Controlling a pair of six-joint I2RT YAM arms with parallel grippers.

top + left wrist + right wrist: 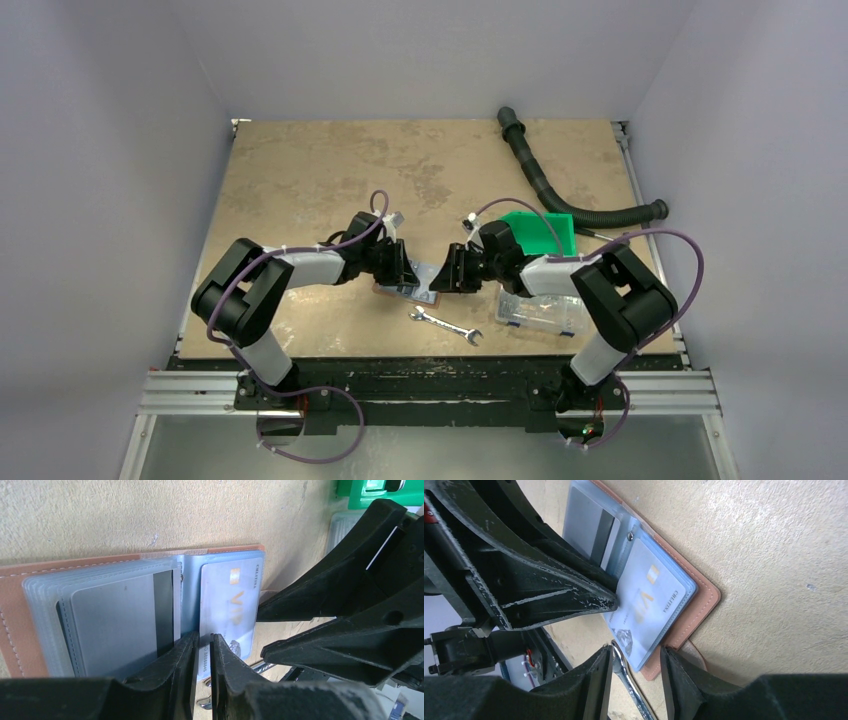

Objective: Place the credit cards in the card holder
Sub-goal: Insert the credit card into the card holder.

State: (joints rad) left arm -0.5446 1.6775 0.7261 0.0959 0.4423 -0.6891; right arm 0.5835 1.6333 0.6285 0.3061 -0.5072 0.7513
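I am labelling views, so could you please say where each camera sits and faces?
Top external: above, behind, looking down at the table; both arms show.
Left wrist: on its arm, facing the card holder past the left claw.
Right wrist: on its arm, facing it past the right claw.
Shared: both wrists see the VIP card.

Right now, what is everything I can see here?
card holder: one, reddish-brown, open mid-table
light blue credit card: one, on one half of the holder
grey credit card: one, sleeved in the other half
wrench: one, silver, near front edge
bin: one, green, right rear
compartment box: one, clear, under right arm
hose: one, black, far right
table: one, tan
left gripper: black, nearly closed, at blue card's end
right gripper: black, open, at holder's corner
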